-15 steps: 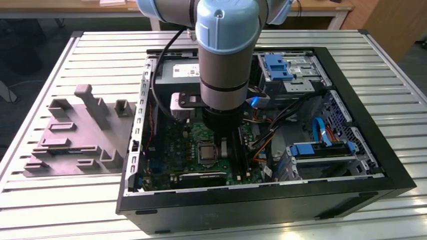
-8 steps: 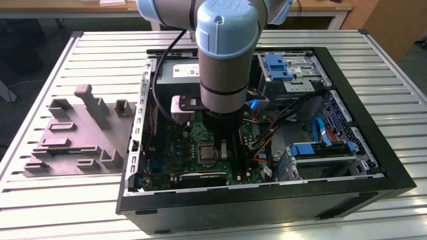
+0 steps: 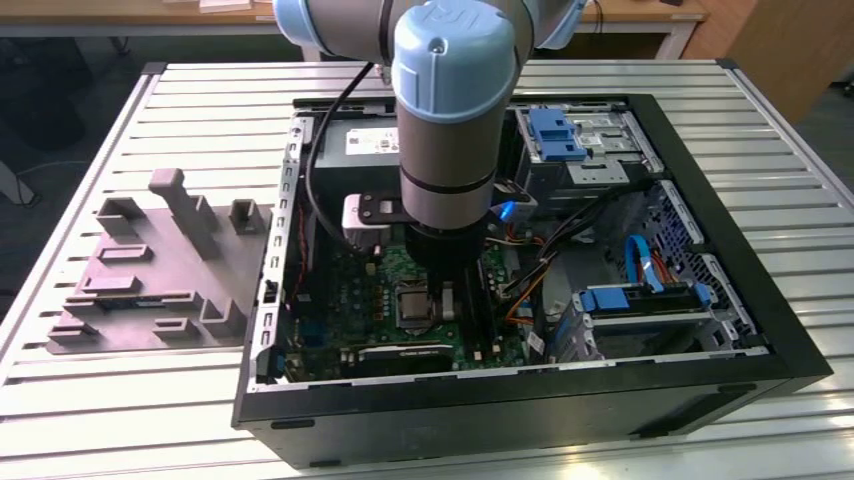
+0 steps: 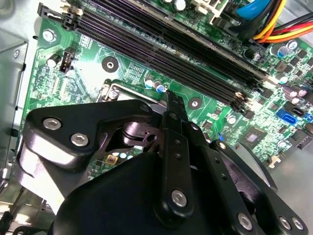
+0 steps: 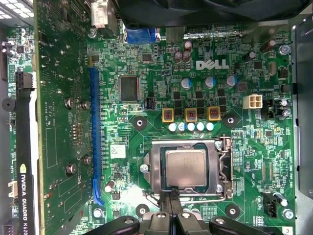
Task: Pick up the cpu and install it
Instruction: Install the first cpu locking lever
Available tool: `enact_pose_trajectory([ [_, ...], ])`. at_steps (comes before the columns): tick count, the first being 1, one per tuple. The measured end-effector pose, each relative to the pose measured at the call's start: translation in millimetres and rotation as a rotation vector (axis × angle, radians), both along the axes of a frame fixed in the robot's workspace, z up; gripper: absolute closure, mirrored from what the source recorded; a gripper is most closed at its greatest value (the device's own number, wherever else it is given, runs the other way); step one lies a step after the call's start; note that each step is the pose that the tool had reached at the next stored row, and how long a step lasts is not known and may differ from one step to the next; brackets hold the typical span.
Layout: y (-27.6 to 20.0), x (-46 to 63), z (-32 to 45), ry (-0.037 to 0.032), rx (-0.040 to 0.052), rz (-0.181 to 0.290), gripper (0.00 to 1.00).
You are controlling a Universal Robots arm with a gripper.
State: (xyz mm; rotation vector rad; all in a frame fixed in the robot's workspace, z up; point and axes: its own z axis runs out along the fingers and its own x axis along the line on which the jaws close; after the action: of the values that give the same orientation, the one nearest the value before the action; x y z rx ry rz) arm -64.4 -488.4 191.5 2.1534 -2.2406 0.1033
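Down inside the computer case (image 3: pixel 747 330), the gripper (image 5: pixel 172 199) hangs fingers pressed together, empty, at the socket's (image 5: pixel 155 169) near edge. Beyond, the cpu (image 5: pixel 185 168) lies seated flat in it. Judgement: check it sits level before withdrawing; avoid nudging the memory slots (image 4: pixel 161 44).

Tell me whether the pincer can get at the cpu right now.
Probably yes: the cpu lies uncovered in its socket, and the pincer sits right at the socket's edge with nothing between them.
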Motion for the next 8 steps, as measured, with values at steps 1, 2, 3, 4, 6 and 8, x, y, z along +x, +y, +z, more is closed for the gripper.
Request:
enact_pose_trajectory([
  [1,0.0,0.0,-0.1,0.0,0.0,0.0,0.89],
  [2,0.0,0.0,-0.3,0.0,-0.0001,0.0,0.89],
  [3,0.0,0.0,-0.6,0.0,0.0,0.0,0.89],
  [4,0.0,0.0,-0.9,0.0,0.0,0.0,0.89],
  [6,0.0,0.0,-1.7,0.0001,-0.0003,0.0,0.89],
  [8,-0.1,0.0,-2.6,0.0002,-0.0004,0.0,0.89],
])
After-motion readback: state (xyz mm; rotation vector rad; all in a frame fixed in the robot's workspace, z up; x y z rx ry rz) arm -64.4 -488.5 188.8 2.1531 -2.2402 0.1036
